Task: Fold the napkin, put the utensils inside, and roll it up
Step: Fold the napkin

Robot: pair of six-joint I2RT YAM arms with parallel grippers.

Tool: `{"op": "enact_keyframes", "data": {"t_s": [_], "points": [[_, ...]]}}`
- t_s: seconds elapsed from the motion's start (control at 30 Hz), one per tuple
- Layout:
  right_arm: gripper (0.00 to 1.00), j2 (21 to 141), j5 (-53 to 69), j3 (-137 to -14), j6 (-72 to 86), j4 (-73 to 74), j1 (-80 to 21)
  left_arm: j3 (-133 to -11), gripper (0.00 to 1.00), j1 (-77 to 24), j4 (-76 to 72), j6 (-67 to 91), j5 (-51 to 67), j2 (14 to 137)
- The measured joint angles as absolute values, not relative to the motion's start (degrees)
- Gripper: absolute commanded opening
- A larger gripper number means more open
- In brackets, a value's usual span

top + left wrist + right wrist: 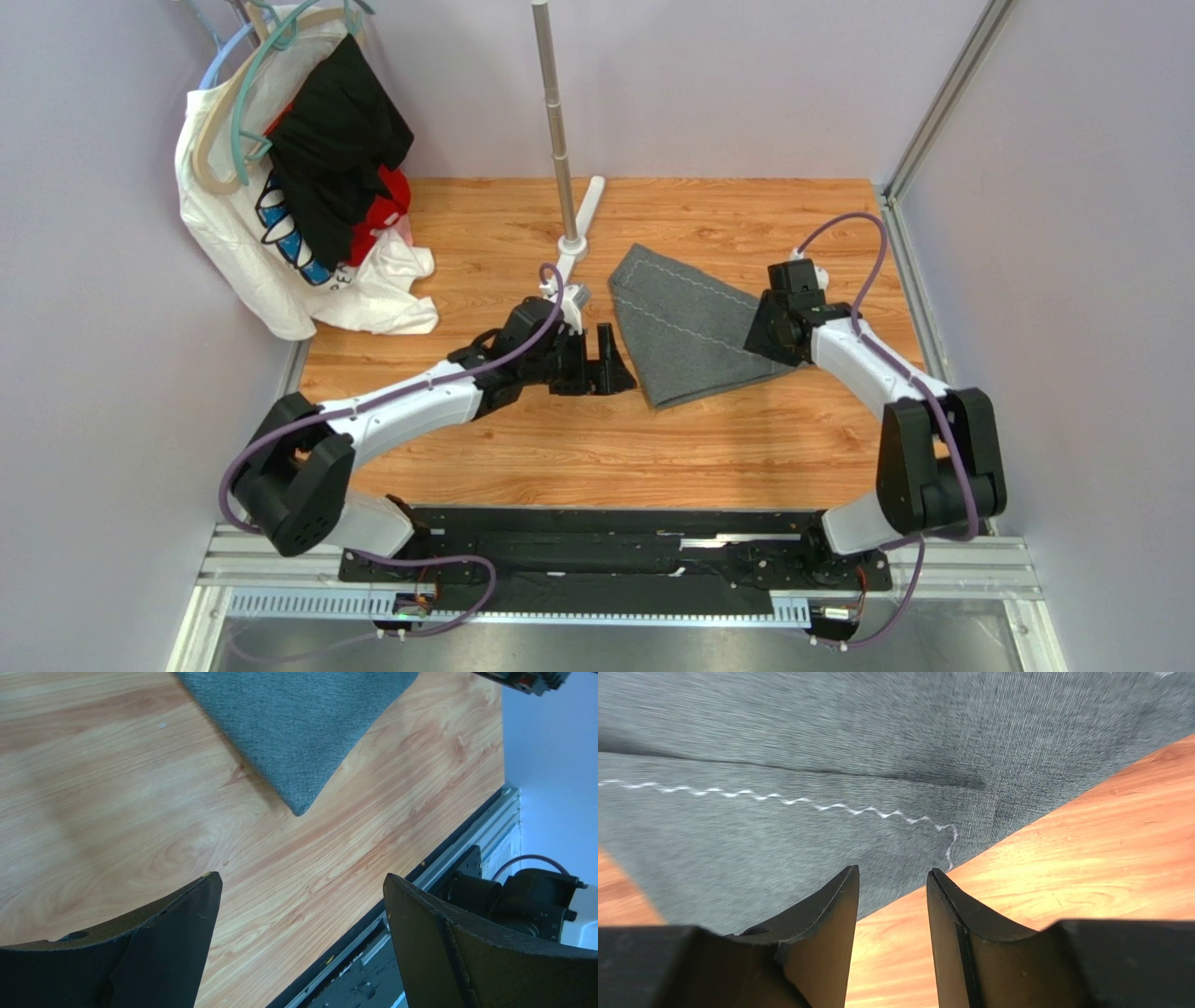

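The napkin (687,329) is a dark grey cloth folded into a rough triangle, lying flat on the wooden table (561,455) right of centre. Its pale zigzag stitching (808,803) shows in the right wrist view. My left gripper (606,367) hovers just left of the napkin's near corner (302,735), jaws wide open and empty (302,882). At the napkin's right corner is my right gripper (776,336). Its jaws stand partly apart (892,875) with only bare wood and the cloth's edge showing between them. No utensils are in view.
White, black and red clothes on hangers (302,182) pile up at the back left. A metal pole (558,126) on a white base stands behind the napkin. A black rail (617,539) runs along the near edge, and walls close in on both sides.
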State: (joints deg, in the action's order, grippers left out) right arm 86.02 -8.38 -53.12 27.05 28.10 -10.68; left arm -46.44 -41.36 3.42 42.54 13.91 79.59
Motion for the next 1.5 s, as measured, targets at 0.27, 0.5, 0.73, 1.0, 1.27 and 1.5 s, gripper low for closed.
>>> {"op": "enact_keyframes", "data": {"t_s": [0.27,0.5,0.73,1.0,1.27,1.5], "points": [[0.48,74.63,-6.94,-52.73,27.11,30.39,-10.41,-46.96,0.89,-44.45,-5.69,48.75,12.60,91.05],[0.48,72.20,-4.36,-51.59,26.76,31.20,-5.52,-48.18,0.85,-44.93,-9.45,52.25,12.12,96.95],[0.48,72.20,0.38,-48.56,26.50,30.65,2.98,-49.32,0.72,-45.25,-12.80,54.54,12.16,100.55],[0.50,75.13,5.76,-45.12,26.72,25.98,12.71,-50.39,0.59,-45.71,-14.57,56.25,12.80,103.00],[0.50,79.85,9.47,-43.88,26.72,21.26,19.16,-50.39,0.54,-45.71,-17.28,57.82,14.11,105.60],[0.50,82.11,9.87,-43.92,25.98,18.87,20.69,-50.39,0.44,-45.71,-18.81,58.83,14.20,106.83]]}}
